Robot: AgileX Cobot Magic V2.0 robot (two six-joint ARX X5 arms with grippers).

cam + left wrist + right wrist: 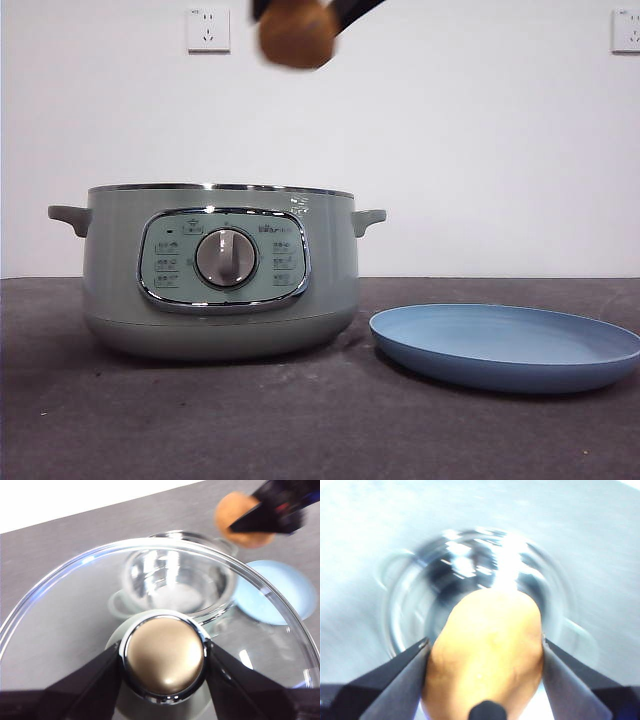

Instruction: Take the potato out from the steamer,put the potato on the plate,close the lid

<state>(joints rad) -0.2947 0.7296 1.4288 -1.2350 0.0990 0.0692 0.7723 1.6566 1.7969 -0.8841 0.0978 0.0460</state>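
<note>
The right tool [485, 647] was clamped on the potato [487, 650], holding it high above the open steamer [218, 270]. The left tool [164, 660] gripped the lid [75, 610] by its knob [165, 655], raised over the steamer. The blue plate [505, 345] lay on the worktop [300, 420] just beside the steamer.

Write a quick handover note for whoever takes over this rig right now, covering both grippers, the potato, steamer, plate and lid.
Right gripper: shut on the potato, held high above the steamer, lifted clear of it.
Left gripper: shut on the knob of the glass lid, held up over the open steamer.
Plate: on the table beside the steamer, nothing on it.
Done: lid off, potato out.
Left: set the potato on the plate, release, then lower the lid onto the steamer.
</note>
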